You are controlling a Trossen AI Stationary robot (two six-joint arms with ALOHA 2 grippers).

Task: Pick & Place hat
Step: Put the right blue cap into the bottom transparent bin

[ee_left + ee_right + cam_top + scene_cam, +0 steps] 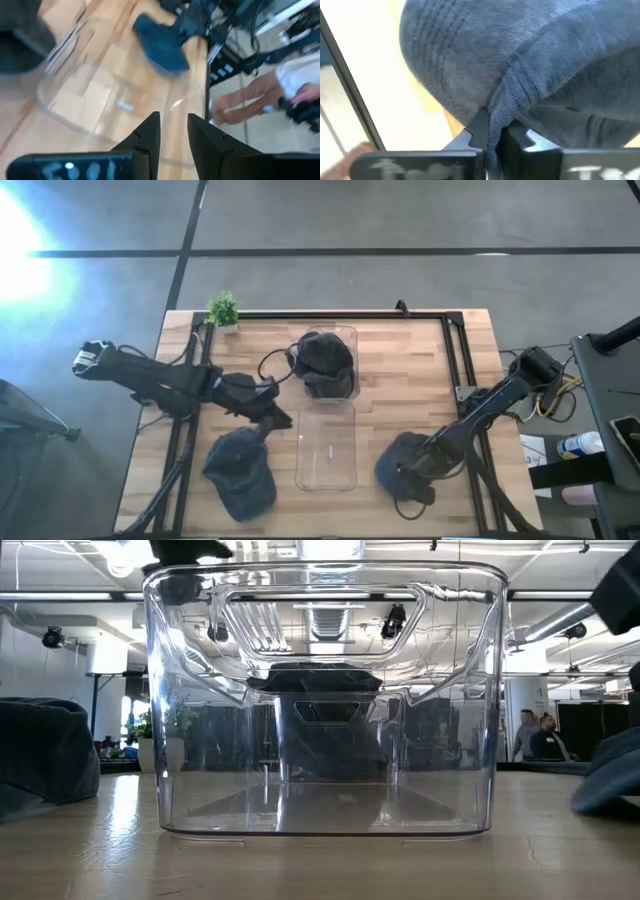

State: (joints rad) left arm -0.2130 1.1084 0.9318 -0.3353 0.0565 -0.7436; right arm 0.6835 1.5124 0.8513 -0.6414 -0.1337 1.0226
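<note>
A blue hat (pixel 398 463) lies at the table's near right; my right gripper (pixel 412 472) is on it and shut on its cloth (pixel 495 127). It also shows at the right of the low view (pixel 610 778). A second blue hat (pixel 240 472) lies on the table at the near left, touched by nothing. My left gripper (pixel 278 416) hovers beside the near clear bin (pixel 327 446), fingers a little apart and empty (pixel 174 131). A dark hat (pixel 326 358) lies inside the far clear bin (pixel 348 335). My right gripper pinches a raised fold of the blue hat's cloth (pixel 501 107) between its two fingers, where the crown meets the stitched brim (pixel 445 50). The fingers come slanting down from the table's right. Whether the hat is off the table, I cannot tell.
The near clear bin stands empty in the middle of the table (pixel 320 700), with the far bin straight behind it. A small potted plant (pixel 223 309) stands at the far left corner. A black frame rail (pixel 455 350) runs along the table's edges. A person's arm (pixel 260 90) shows beyond the table.
</note>
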